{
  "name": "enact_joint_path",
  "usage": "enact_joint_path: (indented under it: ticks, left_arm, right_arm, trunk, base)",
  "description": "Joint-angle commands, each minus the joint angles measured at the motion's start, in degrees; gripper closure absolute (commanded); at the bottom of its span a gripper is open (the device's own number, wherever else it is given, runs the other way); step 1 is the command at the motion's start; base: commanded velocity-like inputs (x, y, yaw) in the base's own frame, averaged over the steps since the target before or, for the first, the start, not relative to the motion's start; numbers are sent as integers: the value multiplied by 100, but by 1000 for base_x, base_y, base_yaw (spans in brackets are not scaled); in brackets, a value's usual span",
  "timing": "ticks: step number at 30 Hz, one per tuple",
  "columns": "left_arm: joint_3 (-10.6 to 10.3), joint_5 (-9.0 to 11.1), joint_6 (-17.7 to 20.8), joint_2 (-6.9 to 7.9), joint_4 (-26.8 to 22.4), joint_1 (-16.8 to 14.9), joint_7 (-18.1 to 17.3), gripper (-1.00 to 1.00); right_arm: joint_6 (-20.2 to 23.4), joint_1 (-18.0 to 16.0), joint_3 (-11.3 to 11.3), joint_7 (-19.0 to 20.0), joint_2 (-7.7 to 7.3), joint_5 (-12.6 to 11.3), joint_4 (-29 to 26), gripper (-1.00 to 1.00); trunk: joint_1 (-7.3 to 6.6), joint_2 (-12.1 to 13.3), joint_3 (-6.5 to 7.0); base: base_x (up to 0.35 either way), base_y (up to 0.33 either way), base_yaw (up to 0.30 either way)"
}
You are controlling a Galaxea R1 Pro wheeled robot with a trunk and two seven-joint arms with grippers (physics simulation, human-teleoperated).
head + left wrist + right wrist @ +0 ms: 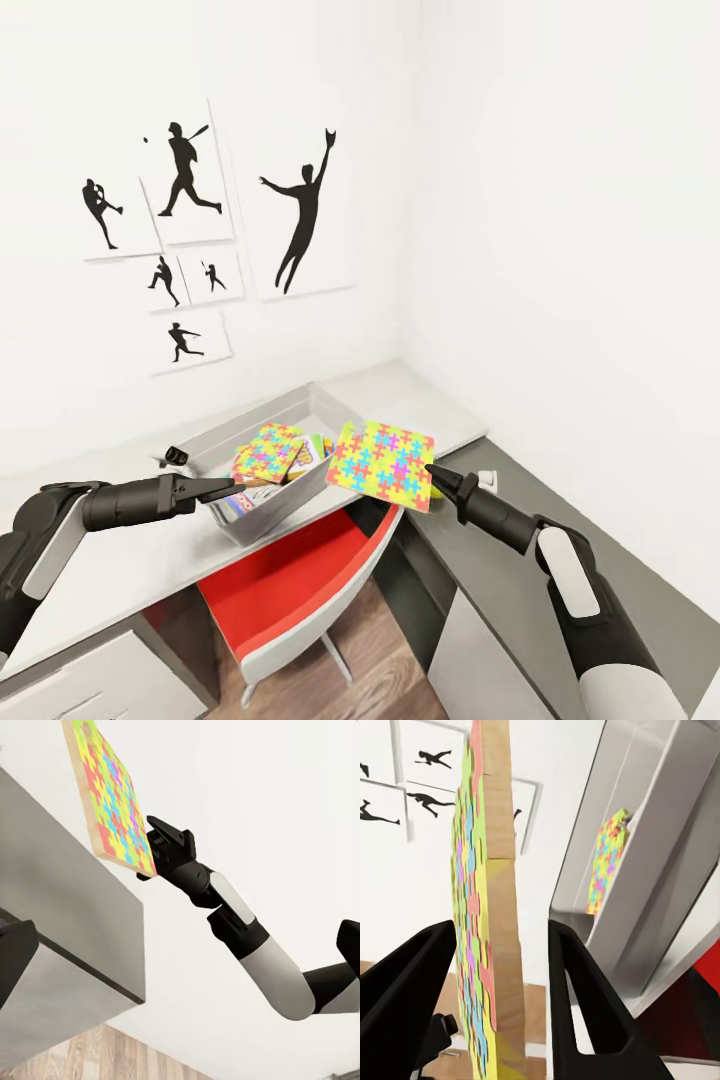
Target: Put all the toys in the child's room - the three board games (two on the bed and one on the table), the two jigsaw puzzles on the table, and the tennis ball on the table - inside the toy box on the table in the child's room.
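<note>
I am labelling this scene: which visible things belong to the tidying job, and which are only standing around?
Job: held jigsaw puzzle, jigsaw puzzle in the box, toy box, table, right gripper.
Around: red chair, wall pictures, left gripper.

one jigsaw puzzle (385, 465) tilted beside the toy box (300, 490), another (268, 452) inside.

Two-armed simulated robot: each limb pairs matte black jointed segments with glossy light-grey shell panels; the left claw (228, 488) ends in slim, tapering black fingers on a dark cylindrical wrist; the right claw (432, 470) is likewise black and pointed, its forearm rounded and pale grey; broad black wedge-shaped fingers (585, 1005) fill the right wrist view.
</note>
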Motion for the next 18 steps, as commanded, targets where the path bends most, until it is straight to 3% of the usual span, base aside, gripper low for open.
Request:
enact_joint_path:
  ticks: [1,18]
  left_arm:
    - [-13,20,49,5,2,-7,-6,-100]
    - [-10,11,41,5,2,-7,-6,-100]
  right_arm:
    - [33,-5,-11,21,1,15,-1,100]
    - [33,-5,-11,21,2,15,3,100]
  trunk:
    - [4,-12,-3]
    - [4,-12,142]
  base:
    - [0,0,134]
    - [30,0,134]
